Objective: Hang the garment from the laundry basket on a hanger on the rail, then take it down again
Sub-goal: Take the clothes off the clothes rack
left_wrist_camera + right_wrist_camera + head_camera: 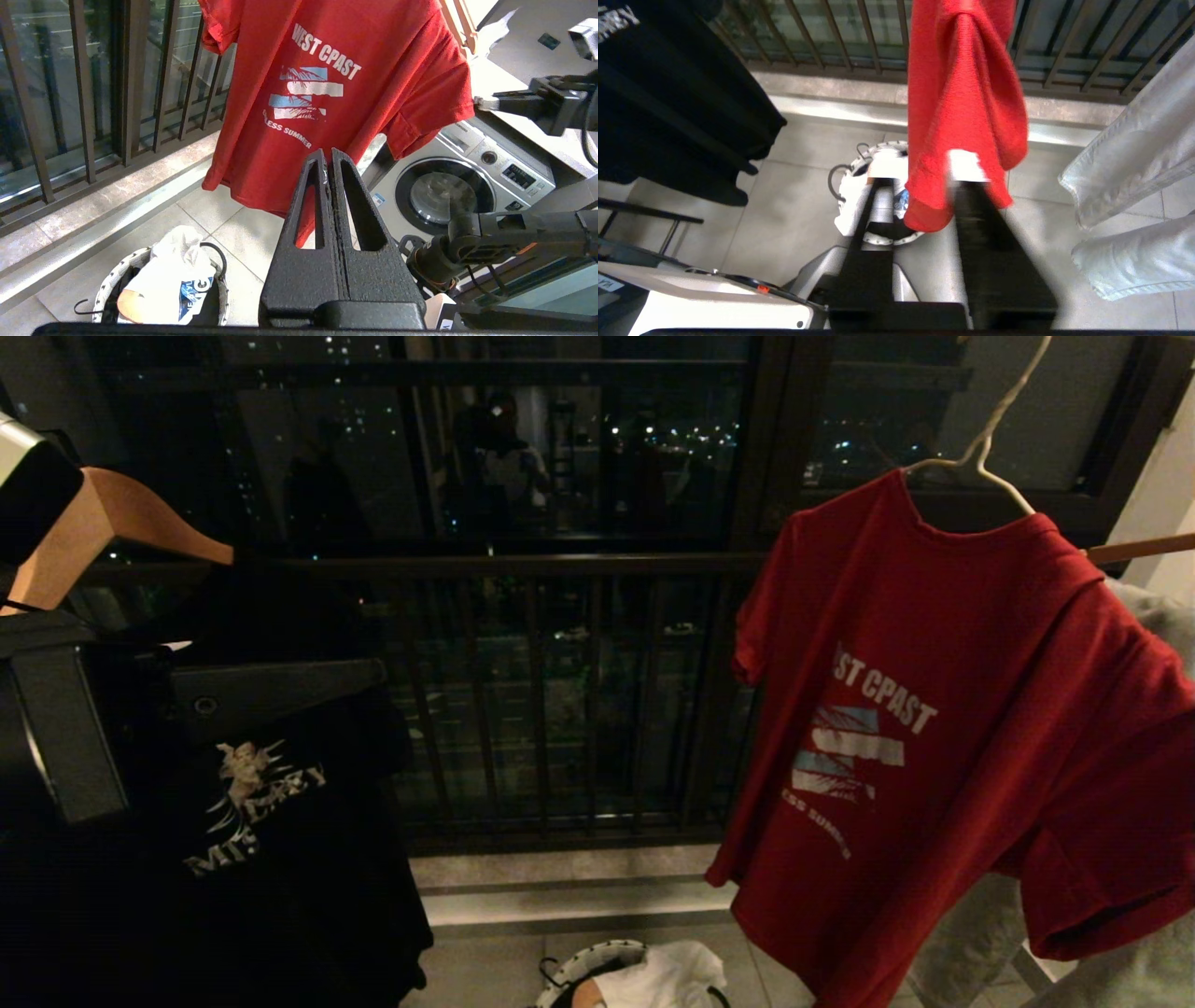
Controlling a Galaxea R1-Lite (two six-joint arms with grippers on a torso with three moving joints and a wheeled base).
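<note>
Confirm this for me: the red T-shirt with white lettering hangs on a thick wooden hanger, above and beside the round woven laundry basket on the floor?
Wrong on one point: the red T-shirt hangs on a thin white wire hanger, not a wooden one, as the head view shows. The round woven laundry basket does sit below it on the floor.

"WEST CPAST", "SUMMER" on the red T-shirt (336,93)

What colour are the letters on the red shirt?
White, on the red T-shirt; the left wrist view shows them best.

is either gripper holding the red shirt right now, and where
Neither. The left gripper is shut on nothing; the right gripper stands open at the red T-shirt's lower edge.
</note>
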